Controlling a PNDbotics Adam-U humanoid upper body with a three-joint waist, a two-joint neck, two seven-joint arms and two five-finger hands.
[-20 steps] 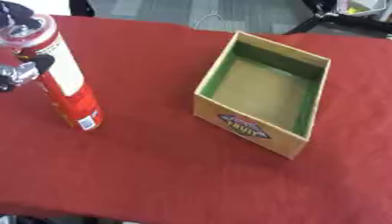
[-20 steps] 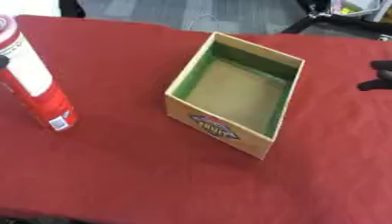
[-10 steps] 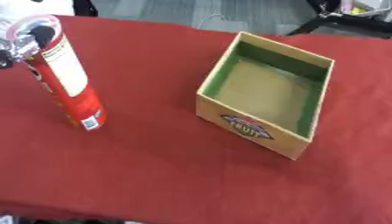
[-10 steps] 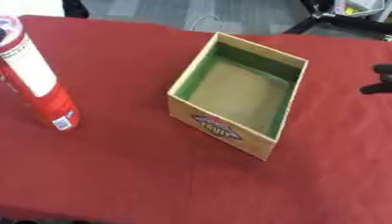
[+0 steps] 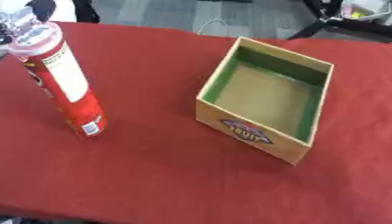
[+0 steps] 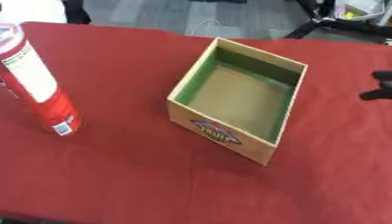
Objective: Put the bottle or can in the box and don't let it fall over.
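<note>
A tall red cylindrical snack can [image 5: 63,83] with a white label panel and a pale lid stands on the red-covered desk [image 5: 168,175] near its left edge, upright. Its base with a small barcode patch rests on the cloth.

At the can's top, by the far left corner, a little of the left hand [image 5: 17,22] shows, silver and black, right beside the lid; whether it touches the can or how its fingers are set cannot be told.

Well apart from the can, toward the middle and right of the desk, sits an open wooden box [image 5: 264,98] with green-painted inner walls, a bare brown floor and a diamond-shaped fruit label on its near side. It lies turned askew to the desk's edges, and nothing is in it.

At the right edge of the desk, beside the box but apart from it, dark fingers of the right hand [image 6: 378,85] show in the right eye view, holding nothing; how far they are spread cannot be told.
</note>
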